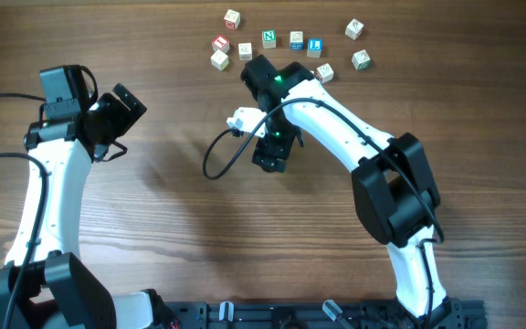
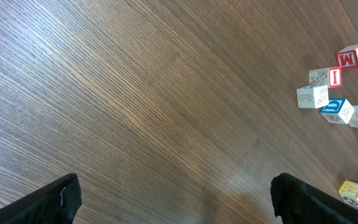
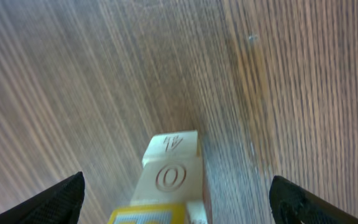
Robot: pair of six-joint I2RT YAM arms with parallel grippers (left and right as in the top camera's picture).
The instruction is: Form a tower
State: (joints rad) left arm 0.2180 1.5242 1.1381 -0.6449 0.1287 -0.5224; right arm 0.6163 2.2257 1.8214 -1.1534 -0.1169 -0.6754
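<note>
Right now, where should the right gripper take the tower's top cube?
Grip the top cube on the two flat side faces toward the fingers of the right gripper, coming straight down from above. The tower is one cube wide and sits between the open fingers, so a side approach would likely topple it. Stay above the O cube.

Tower (image 3: 171, 180) cut off at bottom edge, top marking blurred; overhead, hidden under right arm (image 1: 336, 119).
</note>
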